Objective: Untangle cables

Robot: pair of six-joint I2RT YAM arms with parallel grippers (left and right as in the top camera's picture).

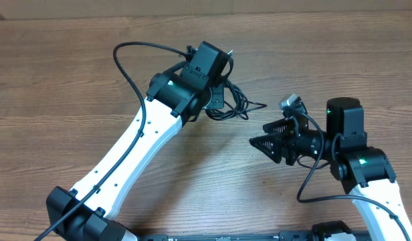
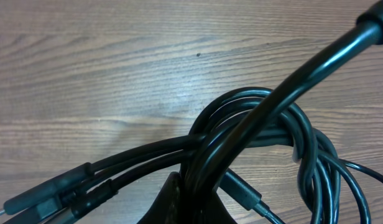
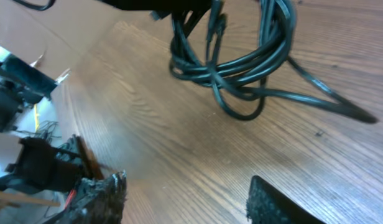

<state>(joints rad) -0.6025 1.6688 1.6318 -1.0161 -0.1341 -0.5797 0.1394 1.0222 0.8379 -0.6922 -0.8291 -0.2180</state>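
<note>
Pinching one loose strand (image 3: 316, 96) with the parted right jaws works best while the left jaws clamp the cables (image 1: 234, 102).

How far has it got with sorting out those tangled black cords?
Barely started. Done: nothing separated yet; the cables are one looped coil. In hand: the left tool is shut on that coil, while the right tool stands open and empty beside it, not touching. Left: teasing every strand apart.
</note>
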